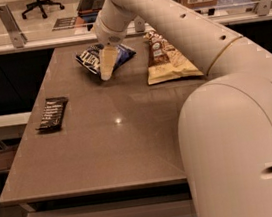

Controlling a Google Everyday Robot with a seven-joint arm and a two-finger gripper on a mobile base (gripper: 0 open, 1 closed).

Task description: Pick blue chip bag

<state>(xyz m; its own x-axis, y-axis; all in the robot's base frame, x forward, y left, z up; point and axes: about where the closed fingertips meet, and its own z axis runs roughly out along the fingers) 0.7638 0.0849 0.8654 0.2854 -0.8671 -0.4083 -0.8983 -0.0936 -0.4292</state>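
Observation:
The blue chip bag (pixel 92 59), dark blue and crinkled with white lettering, lies at the far middle of the brown table (pixel 105 140). My gripper (pixel 106 70) hangs from the white arm directly over the bag's middle, its pale tip pointing down at the bag's front edge. The gripper covers part of the bag.
A larger tan-yellow chip bag (pixel 167 58) lies to the right of the blue one. A slim black wrapped bar (pixel 52 112) lies near the table's left edge. My white arm fills the right foreground. A glass rail (pixel 38 23) runs behind the table.

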